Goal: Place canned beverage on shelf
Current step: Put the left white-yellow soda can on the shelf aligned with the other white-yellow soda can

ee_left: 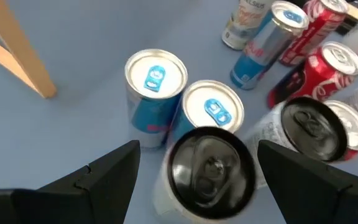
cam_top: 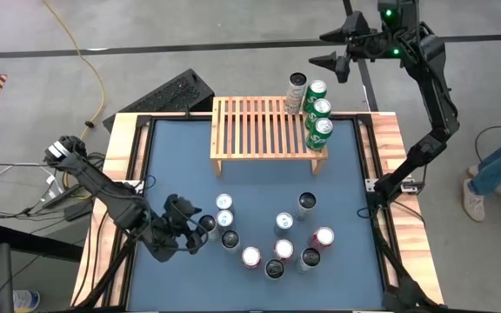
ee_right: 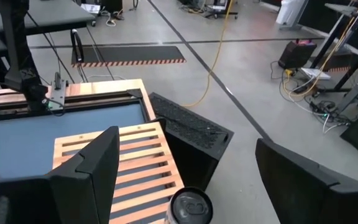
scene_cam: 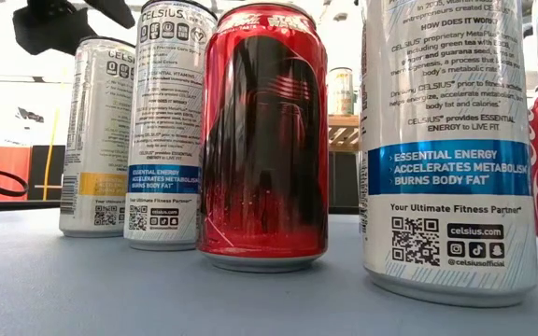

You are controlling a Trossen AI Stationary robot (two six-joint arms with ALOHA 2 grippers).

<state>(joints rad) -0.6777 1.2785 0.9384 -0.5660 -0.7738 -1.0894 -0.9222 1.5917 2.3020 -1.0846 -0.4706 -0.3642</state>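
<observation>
I see my left gripper (cam_top: 200,233) at the lower left of the overhead frame, jaws spread wide around a black-topped can (ee_left: 211,167) without clasping it. The shelf (cam_top: 263,130) sits upper centre, four cans (cam_top: 318,111) lined up along its right edge. My right gripper (cam_top: 341,54) hangs released at upper right.

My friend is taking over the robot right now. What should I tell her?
Left gripper: jaws open, either side of a black-topped can, not closed on it.
Right gripper: jaws open, empty, raised past the far end of the shelf.
Done: four cans stand along the shelf's right edge.
Left: about eleven loose cans still stand on the blue mat.
</observation>
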